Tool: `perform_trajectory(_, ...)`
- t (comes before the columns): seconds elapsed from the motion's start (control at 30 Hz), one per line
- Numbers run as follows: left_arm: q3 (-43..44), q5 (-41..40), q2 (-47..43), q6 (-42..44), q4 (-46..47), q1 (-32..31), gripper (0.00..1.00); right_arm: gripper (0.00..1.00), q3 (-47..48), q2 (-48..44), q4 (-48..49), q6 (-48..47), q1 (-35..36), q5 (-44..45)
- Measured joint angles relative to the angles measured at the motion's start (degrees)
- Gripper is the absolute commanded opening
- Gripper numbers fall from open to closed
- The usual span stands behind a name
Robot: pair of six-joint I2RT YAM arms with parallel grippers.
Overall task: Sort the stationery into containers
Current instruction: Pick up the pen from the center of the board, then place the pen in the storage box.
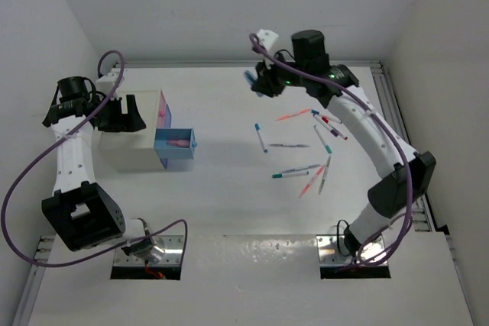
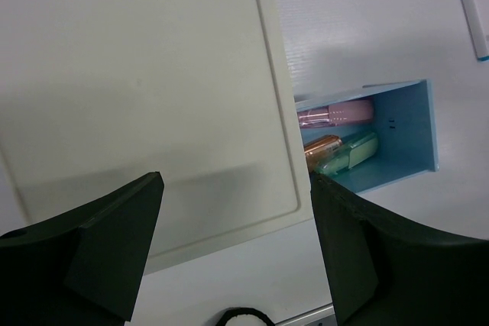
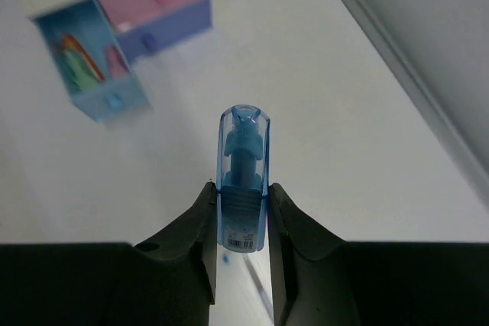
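Stationery of this kind is light, stiff plastic. The chunky blue marker is pinched at its labelled lower barrel by the right hand, whose jaws are closed snugly on it, raised above the table. Its glossy body looks slippery, so this low, square grip seems wise. Thin pens lie scattered on the table and probably want a pinch across the middle. The left hand gapes wide, holding nothing, over the white cabinet beside the open blue drawer.
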Motion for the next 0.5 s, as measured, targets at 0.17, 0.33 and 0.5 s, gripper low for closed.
perform_trajectory(0.17,0.02,0.15,0.72,0.0,-0.22,0.11,0.84,0.0,11.3,9.7,4.59,-1.64,11.65,-3.08)
perform_trajectory(0.33,0.02,0.09,0.74,0.22,-0.52,0.26,0.84,0.0,13.0,18.51,8.22,-4.76,20.46,-4.07)
perform_trajectory(0.5,0.0,-0.33,0.74,0.52,-0.61,0.26,0.84,0.0,15.23,26.29,10.4,-5.44,24.61,-3.98)
